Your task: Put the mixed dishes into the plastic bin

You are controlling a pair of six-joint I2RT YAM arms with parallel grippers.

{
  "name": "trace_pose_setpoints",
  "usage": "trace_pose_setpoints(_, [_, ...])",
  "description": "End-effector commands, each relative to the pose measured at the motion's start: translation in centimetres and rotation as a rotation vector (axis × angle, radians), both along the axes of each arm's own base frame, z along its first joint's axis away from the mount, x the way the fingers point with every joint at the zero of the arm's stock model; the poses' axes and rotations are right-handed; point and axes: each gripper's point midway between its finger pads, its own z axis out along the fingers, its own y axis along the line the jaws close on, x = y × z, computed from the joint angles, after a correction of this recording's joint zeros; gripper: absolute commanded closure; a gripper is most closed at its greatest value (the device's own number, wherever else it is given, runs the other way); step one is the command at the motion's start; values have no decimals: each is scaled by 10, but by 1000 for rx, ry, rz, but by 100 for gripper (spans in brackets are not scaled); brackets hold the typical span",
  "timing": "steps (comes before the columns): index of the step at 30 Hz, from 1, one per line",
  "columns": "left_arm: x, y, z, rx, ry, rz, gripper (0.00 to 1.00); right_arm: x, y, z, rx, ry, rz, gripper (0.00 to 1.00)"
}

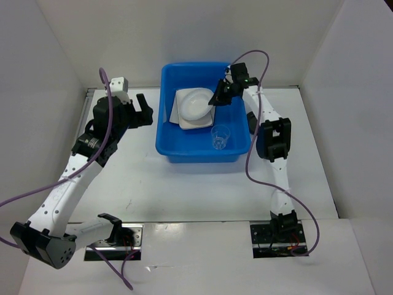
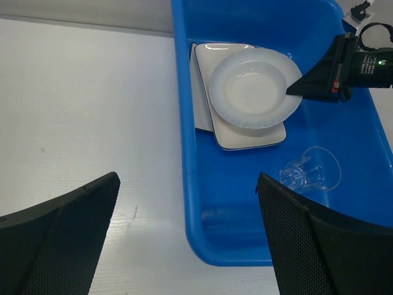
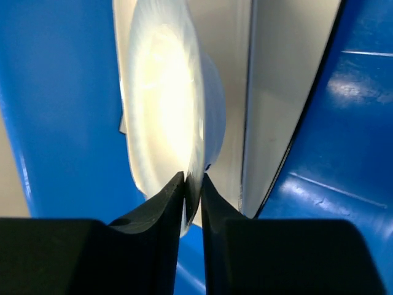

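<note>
I see the right gripper [image 3: 193, 181] inside the plastic bin [image 1: 172, 150], jaws nearly together either side of the translucent round dish [image 1: 195, 103] rim; pinching or not, I can't tell. The dish lies on stacked plates [image 2: 252, 136] in the bin's far half. The left gripper [image 1: 147, 110] gapes wide, left of the bin.

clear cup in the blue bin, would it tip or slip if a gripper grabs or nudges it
The small clear cup stands upright on the plastic bin's floor and tapers toward its base, so a side nudge would probably slide or tip it. Its thin, glossy wall suggests it is light and perhaps slippery to pinch.
</note>
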Motion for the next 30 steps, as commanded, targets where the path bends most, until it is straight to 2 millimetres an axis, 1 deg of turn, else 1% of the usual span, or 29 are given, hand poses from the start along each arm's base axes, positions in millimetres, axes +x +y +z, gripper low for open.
trace_pose_setpoints(1, [-1,4,15,-34,-49,20,0,3,3,-5,-9,13,-5,78])
trace_pose_setpoints(2, [-3,4,18,-37,-58,20,0,2,1,-8,-22,21,-15,78])
trace_pose_setpoints(3, [-3,4,14,-34,-49,20,0,2,-1,-16,-35,38,-22,78])
trace_pose_setpoints(4, [-3,6,14,-31,-50,30,0,2,-1,-16,-35,38,-22,78])
trace_pose_setpoints(5, [-3,6,14,-31,-50,31,0,-1,-2,-24,-41,62,-21,77])
trace_pose_setpoints(7, [-3,6,14,-31,-50,31,0,0,-3,-25,-50,60,-29,77])
trace_pose_setpoints(9, [-3,6,14,-31,-50,31,0,0,-6,-30,-63,68,-38,68])
trace_pose_setpoints(10, [-3,6,10,-28,-41,31,0,-1,-7,-32,-72,75,-44,66])
trace_pose_setpoints(12, [-3,6,10,-28,-41,31,0,-2,-10,-34,-88,77,-43,60])
trace_pose_setpoints(14, [-3,6,10,-28,-41,31,0,-1,-12,-35,-101,70,-44,56])
trace_pose_setpoints(15, [-3,6,10,-28,-41,31,0,-3,-13,-32,-109,70,-50,51])
trace_pose_setpoints(16, [-3,6,10,-28,-41,31,0,-1,-16,-33,-125,66,-63,49])
trace_pose_setpoints(17, [-3,6,10,-28,-41,31,0,-1,-19,-22,-130,48,-72,47])
trace_pose_setpoints(19, [-3,6,10,-28,-41,31,0,-3,-24,-11,-150,34,-92,44])
trace_pose_setpoints(20, [-3,6,10,-28,-41,31,0,-1,-29,10,-166,-19,-110,44])
trace_pose_setpoints(21, [-3,6,6,-25,-33,31,0,-3,-32,15,-172,-27,-118,44])
trace_pose_setpoints(22, [-2,6,8,-28,-41,31,0,-10,-32,66,-137,-127,-123,42])
trace_pose_setpoints(23, [-2,6,8,-28,-41,31,0,-13,-33,85,-127,-160,-125,42])
trace_pose_setpoints(24, [0,5,5,-25,-33,31,0,-18,-33,96,-118,-187,-115,42])
trace_pose_setpoints(25, [0,5,4,-25,-33,31,0,-22,-34,112,-108,-221,-118,40])
trace_pose_setpoints(26, [-1,4,4,-27,-32,22,0,-26,-35,119,-101,-244,-120,40])
trace_pose_setpoints(27, [-1,4,4,-28,-32,22,0,-37,-39,157,-79,-316,-140,40])
trace_pose_setpoints(28, [2,3,3,-28,-32,22,0,-38,-54,169,-69,-340,-175,39])
trace_pose_setpoints(29, [1,1,-1,-27,-22,12,0,-41,-65,166,-62,-340,-201,39])
trace_pose_setpoints(30, [1,1,-1,-36,-21,14,0,-50,-79,189,-47,-379,-234,39])
